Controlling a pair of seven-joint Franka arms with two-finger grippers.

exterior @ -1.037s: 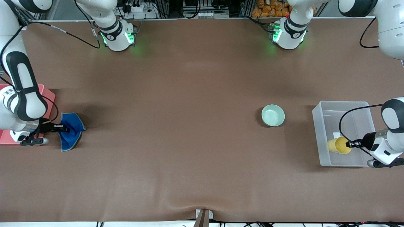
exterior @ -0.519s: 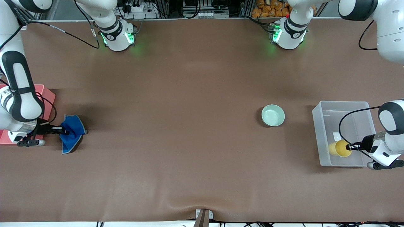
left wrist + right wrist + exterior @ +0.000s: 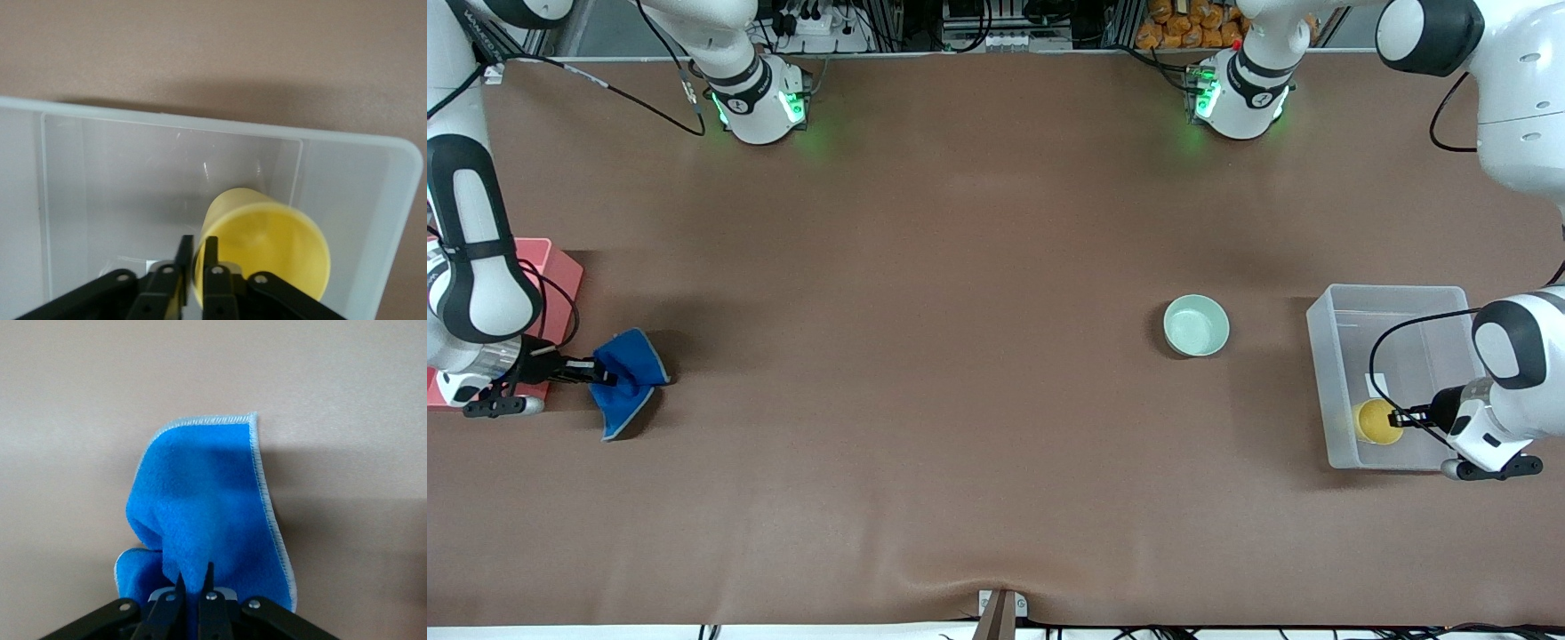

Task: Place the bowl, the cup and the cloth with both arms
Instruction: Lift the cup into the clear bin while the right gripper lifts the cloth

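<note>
- I see the cup, plain yellow with a round rim and no handle, inside the clear bin at the left arm's end of the desk, in the corner nearest the front camera and toward the middle of the desk.
- On my left wrist feed the cup lies tilted with its mouth toward the camera, and the left tool has one finger inside the rim and the other outside, opening around the wall.
- The bowl is pale mint green, smooth-sided and upright, on the bare desk beside the bin, toward the middle, and apart from it.
- The cloth is bright blue with a thin grey-stitched edge, bunched and folded at the right arm's end of the desk, just beside the pink bin.
- The right tool is clamped on a fold of the cloth; on its wrist feed the cloth hangs from the closed tips with a hemmed corner spread out over the desk.
- The desk is covered in a plain brown sheet, slightly rippled at the edge nearest the front camera.
- Both arm bases glow green along the desk's upper edge in the front view, with cables and equipment racks past them.
</note>
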